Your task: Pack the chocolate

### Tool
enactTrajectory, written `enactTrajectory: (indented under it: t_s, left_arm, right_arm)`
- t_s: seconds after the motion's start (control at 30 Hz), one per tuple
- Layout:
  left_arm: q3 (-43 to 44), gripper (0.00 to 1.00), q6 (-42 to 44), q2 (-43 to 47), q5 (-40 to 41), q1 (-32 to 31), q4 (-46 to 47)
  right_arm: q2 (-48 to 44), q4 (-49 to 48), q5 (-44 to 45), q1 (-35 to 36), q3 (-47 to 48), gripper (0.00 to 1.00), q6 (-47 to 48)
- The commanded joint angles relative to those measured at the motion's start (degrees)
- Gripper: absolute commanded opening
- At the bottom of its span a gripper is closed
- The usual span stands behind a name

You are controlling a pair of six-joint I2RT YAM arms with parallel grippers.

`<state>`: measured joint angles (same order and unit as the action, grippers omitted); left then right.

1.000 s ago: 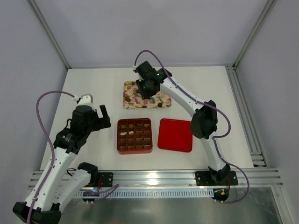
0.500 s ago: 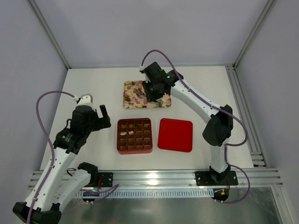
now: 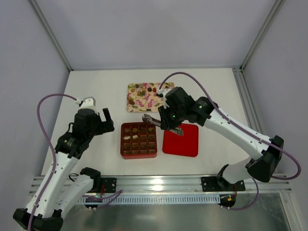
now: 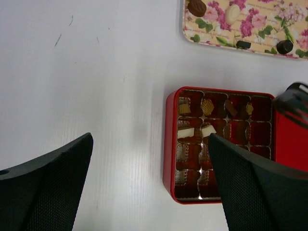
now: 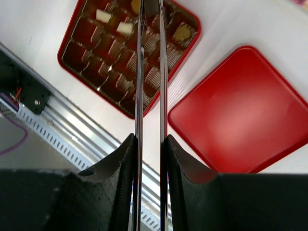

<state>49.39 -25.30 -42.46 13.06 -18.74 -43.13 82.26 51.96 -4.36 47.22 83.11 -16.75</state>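
The red box [image 3: 121, 141] with its brown gridded insert lies mid-table and holds several chocolates [image 4: 207, 107] in its far rows. More chocolate [image 4: 196, 6] lies on the floral tray [image 3: 144, 102] behind it. My right gripper [image 3: 165, 123] is shut on metal tongs [image 5: 140, 72], whose tips reach over the box's far right corner. A small dark piece [image 5: 151, 5] seems pinched between the tips, at the edge of the right wrist view. My left gripper [image 4: 149, 183] hangs open left of the box, with nothing between its fingers.
The red lid [image 3: 180, 139] lies flat just right of the box, partly under my right wrist. A metal rail [image 3: 159, 184] runs along the near table edge. Frame posts stand at the back corners.
My right arm has swung from over the floral tray toward me, bringing the tongs over the box's far right corner. The left arm has not moved.
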Motion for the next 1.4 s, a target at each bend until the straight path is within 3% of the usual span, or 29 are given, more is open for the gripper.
enactTrajectory:
  t_s: [0.0, 0.27, 0.77, 1.07, 1.37]
  left_arm:
    - [0.36, 1.0, -0.54, 0.53, 0.56, 0.2, 1.12]
    - [0.36, 1.0, -0.54, 0.53, 0.39, 0.2, 1.21]
    - [0.36, 1.0, -0.45, 0.62, 0.74, 0.2, 1.21]
    - [0.36, 1.0, -0.54, 0.53, 0.74, 0.2, 1.21]
    - [0.36, 1.0, -0.45, 0.62, 0.74, 0.11, 1.12]
  right_arm:
    - [-2.63, -1.34, -0.48, 3.39, -3.38, 0.21, -2.58]
    - [-3.34, -3.53, 0.93, 8.24, -8.58, 0.21, -6.01]
    - [1.41, -4.15, 2.78, 9.29, -6.03, 0.22, -5.4]
    - [1.24, -3.63, 3.39, 9.29, -4.28, 0.39, -5.31]
    - [1.68, -3.1, 3.04, 9.29, -3.31, 0.41, -4.96]
